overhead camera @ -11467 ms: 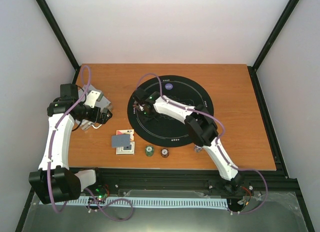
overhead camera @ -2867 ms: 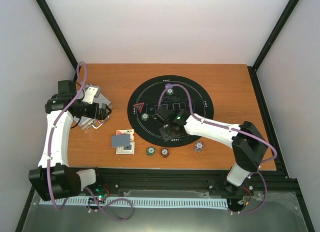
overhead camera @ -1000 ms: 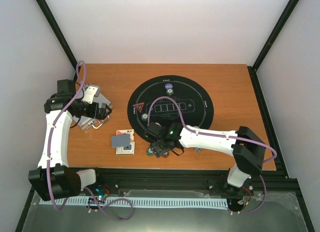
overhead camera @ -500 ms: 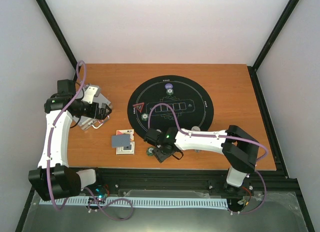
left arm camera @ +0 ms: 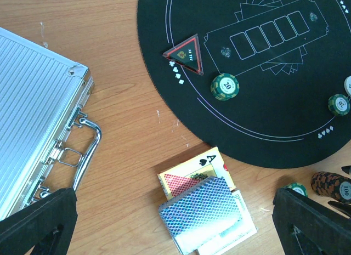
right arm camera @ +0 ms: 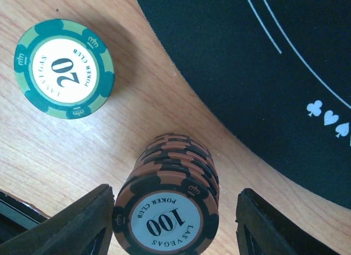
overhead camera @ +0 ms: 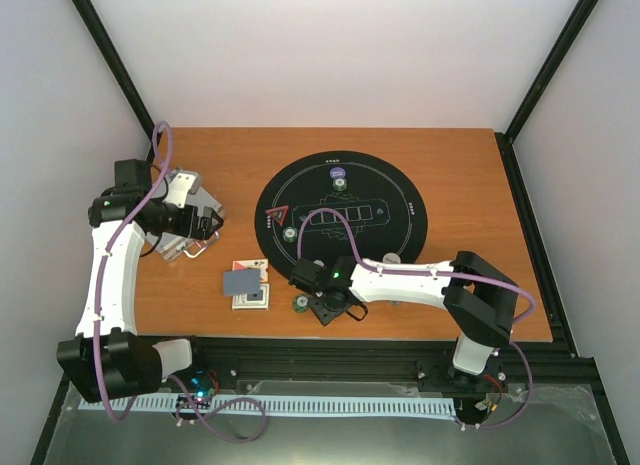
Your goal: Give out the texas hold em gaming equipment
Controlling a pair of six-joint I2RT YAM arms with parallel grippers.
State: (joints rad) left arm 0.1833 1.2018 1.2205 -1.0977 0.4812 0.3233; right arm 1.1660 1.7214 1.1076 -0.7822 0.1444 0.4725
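A brown poker chip stack (right arm camera: 167, 214) marked 100 stands on the wood just off the mat's near edge. My right gripper (overhead camera: 326, 307) is down over it, open, one finger (right arm camera: 82, 222) close against its left side and the other (right arm camera: 274, 222) a gap away. A single green chip (right arm camera: 64, 69) lies flat to the left, also visible from above as the green chip (overhead camera: 299, 304). The grey-backed card deck (left arm camera: 200, 210) rests on a card box (left arm camera: 189, 175). My left gripper (overhead camera: 205, 225) hangs open beside the case, holding nothing.
The round black mat (overhead camera: 400, 185) carries a green chip (left arm camera: 225, 86), a triangular marker (left arm camera: 185, 54) and further chips (overhead camera: 340, 184) toward the back. The ribbed aluminium case (left arm camera: 33, 112) with its handle lies at the left. The right arm's forearm stretches across the mat's near edge.
The right gripper has shifted slightly left and down onto the brown stack and its jaws have widened around it. The left arm has stayed still.
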